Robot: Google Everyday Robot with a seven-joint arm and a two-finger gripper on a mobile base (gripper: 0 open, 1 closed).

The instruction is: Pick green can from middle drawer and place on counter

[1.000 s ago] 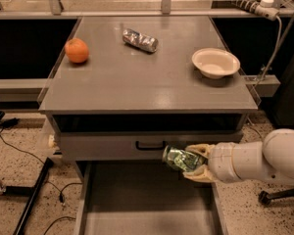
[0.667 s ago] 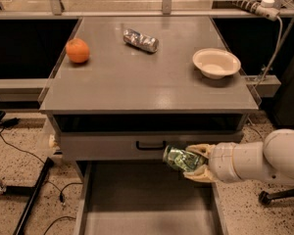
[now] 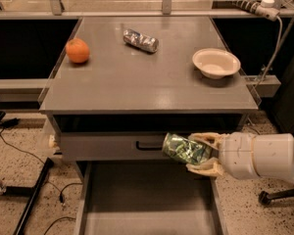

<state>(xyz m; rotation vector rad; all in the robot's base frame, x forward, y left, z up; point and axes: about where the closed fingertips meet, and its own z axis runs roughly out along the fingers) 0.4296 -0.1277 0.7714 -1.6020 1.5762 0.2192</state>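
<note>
The arm reaches in slanting down from the right, its gripper clasping the green can sideways above the open drawer's right rear.

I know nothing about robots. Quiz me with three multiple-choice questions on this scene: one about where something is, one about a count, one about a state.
1. Where is the green can?
A) in the bowl
B) in the gripper
C) on the floor
2. How many things lie on the counter?
A) one
B) three
C) five
3. The lower drawer is:
A) open
B) shut
C) missing

Answers:
1 B: the gripper clamps it in front of the cabinet, above the drawer.
2 B: orange, silver can, bowl.
3 A: its grey floor shows.
</note>
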